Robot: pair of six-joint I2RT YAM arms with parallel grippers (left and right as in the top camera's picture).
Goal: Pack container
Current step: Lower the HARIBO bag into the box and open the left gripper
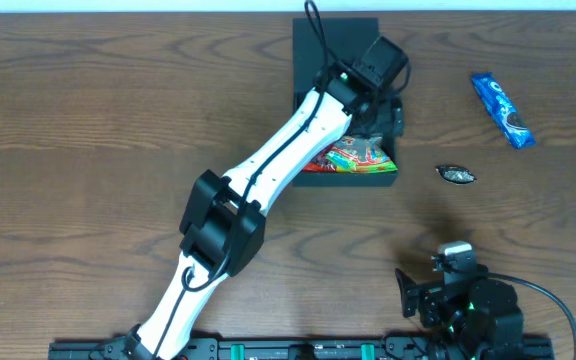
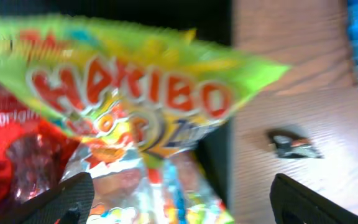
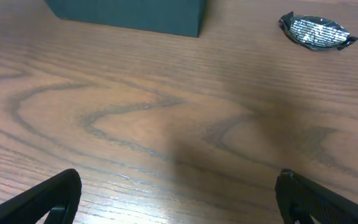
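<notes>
As the left hand (image 2: pixel 182 202) gapes, container (image 1: pixel 368 181) holds sweets (image 1: pixel 353 157).

We read this as a robotics lab bench: at a wood-grain table (image 1: pixel 68 120) stand a white robot arm (image 1: pixel 278 160) and a dark robot arm (image 1: pixel 468 305), both based on a black rail (image 1: pixel 298 350) along its near edge

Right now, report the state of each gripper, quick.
Left gripper: open, holding nothing, over the Haribo packet in the container.
Right gripper: open, holding nothing, above the table.
</notes>
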